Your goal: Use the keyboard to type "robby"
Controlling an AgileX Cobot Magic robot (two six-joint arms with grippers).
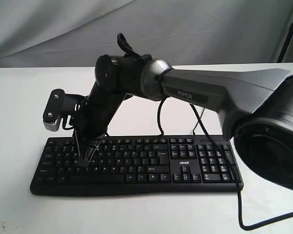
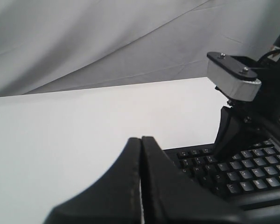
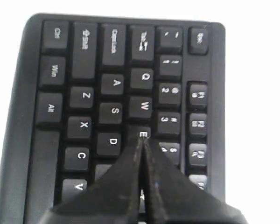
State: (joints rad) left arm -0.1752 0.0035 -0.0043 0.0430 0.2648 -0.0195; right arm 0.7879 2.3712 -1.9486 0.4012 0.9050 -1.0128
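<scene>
The black keyboard (image 1: 151, 161) lies across the white table, its acer logo (image 1: 184, 163) beside the number pad. My right arm reaches across to its left end. The right gripper (image 1: 83, 161) is shut with nothing held, and its tips point down at the letter rows. In the right wrist view the right gripper (image 3: 141, 141) sits at the edge of the E key (image 3: 143, 134), on the keyboard (image 3: 84, 70); the key beneath the fingers is hidden. My left gripper (image 2: 141, 139) is shut and empty, off the left end of the keyboard (image 2: 242, 175). That view also shows the right gripper (image 2: 219, 149).
The white table (image 1: 136, 214) extends in front of and behind the keyboard, with a grey cloth backdrop (image 1: 185, 29) behind. A black cable (image 1: 240, 209) runs down across the keyboard's right end onto the table. The right arm's grey wrist camera (image 1: 53, 111) hangs above the keyboard's left edge.
</scene>
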